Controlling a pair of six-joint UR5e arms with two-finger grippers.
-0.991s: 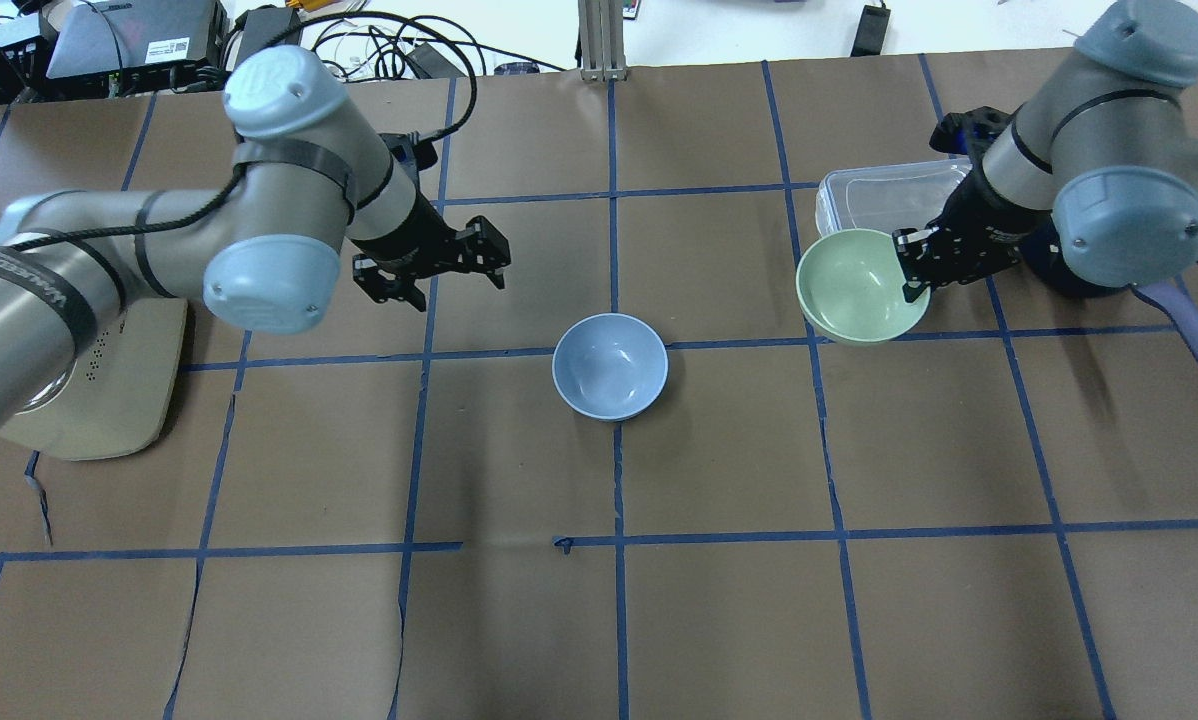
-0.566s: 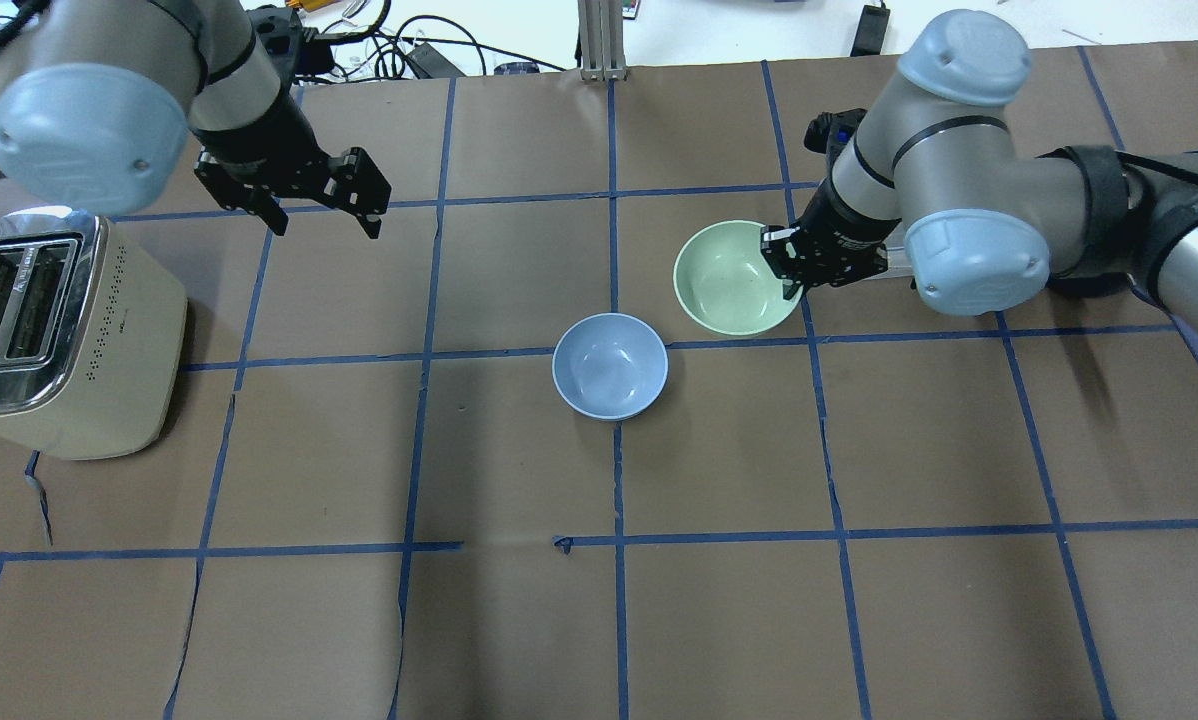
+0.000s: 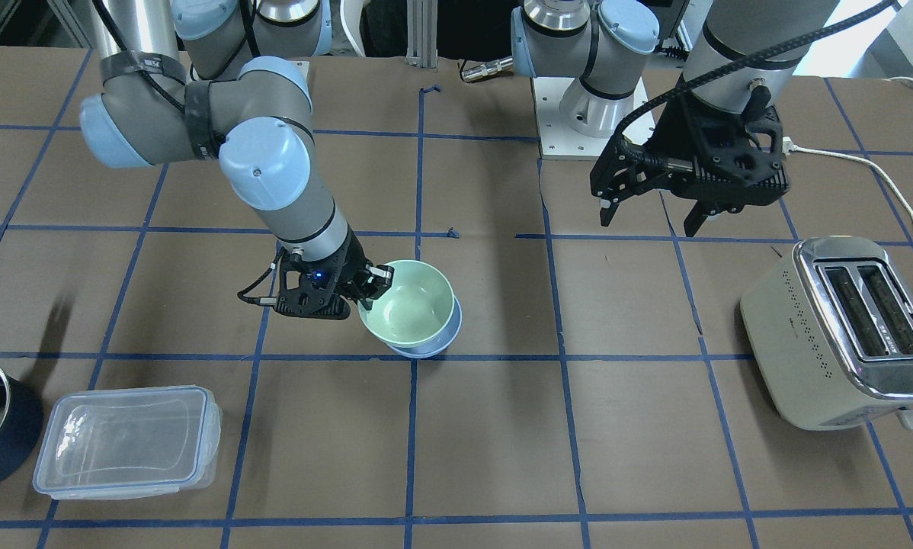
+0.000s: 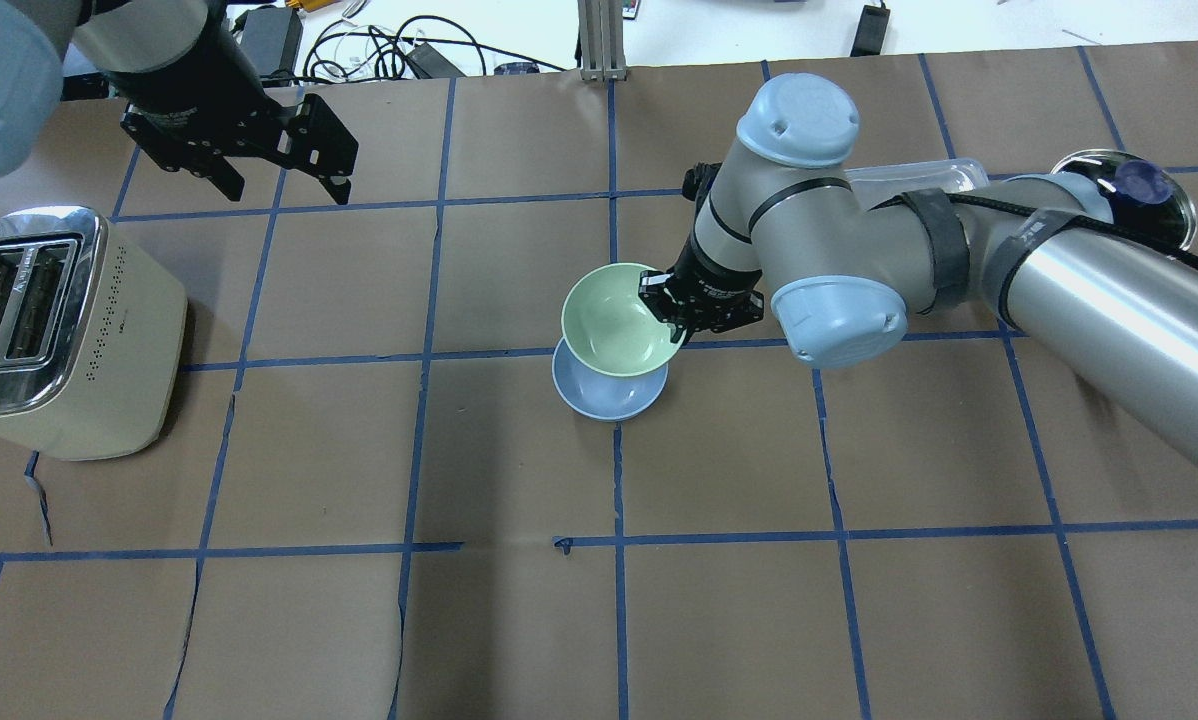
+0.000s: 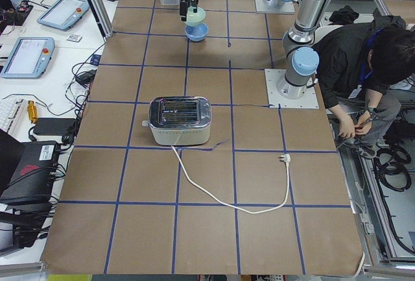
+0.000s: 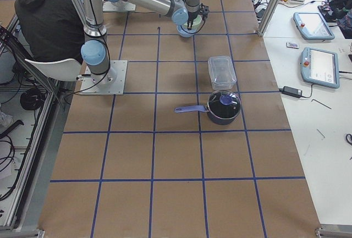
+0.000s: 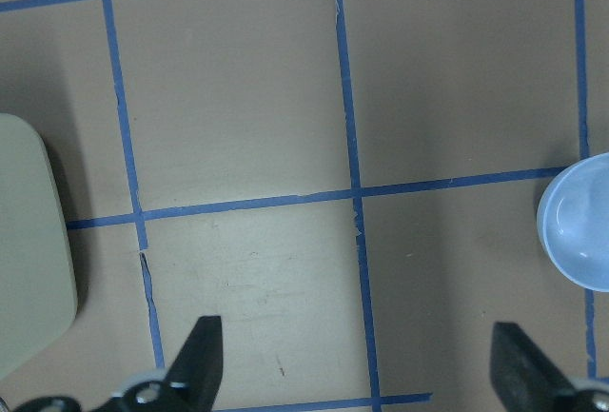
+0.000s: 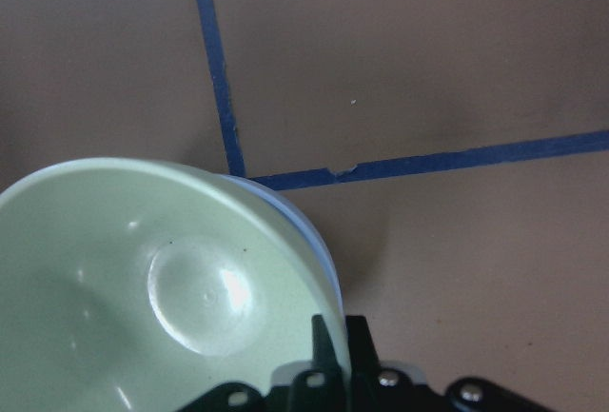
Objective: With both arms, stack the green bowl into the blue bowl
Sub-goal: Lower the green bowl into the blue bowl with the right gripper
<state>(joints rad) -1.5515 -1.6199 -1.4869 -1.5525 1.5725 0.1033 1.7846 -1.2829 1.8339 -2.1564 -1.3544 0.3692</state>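
1. Pinching the rim of the green bowl [image 4: 614, 318] on its right-hand side, the right gripper [image 4: 673, 322] has one finger inside the wall and one outside; the jaws are clenched on the rim, as the right wrist view confirms.
2. Green bowl: held mouth-up and slightly tilted near the middle of the desk, directly over the blue bowl [image 4: 604, 395]. Only a crescent of blue shows beneath it. The side views suggest it is not fully seated, but whether the two touch cannot be told.
3. Blue bowl: upright on the table [image 4: 859, 600] at the desk's centre, beside a crossing of tape lines.
4. The left gripper [image 4: 287, 190] hangs raised over the left half of the desk with its jaws spread wide, holding nothing, well apart from both bowls.
5. Outlying items: a toaster [image 4: 59, 330] toward the left edge; a clear container [image 3: 125, 438] and a lidded pot [image 6: 223, 106] toward the right edge.
6. Step in hand, as judged: the placing phase, with the carry over the target complete and nesting not yet finished.
7. Next move, as judged: centre the green bowl over the blue rim, level it, lower until it settles, then release and lift straight away so the stack is not dragged.
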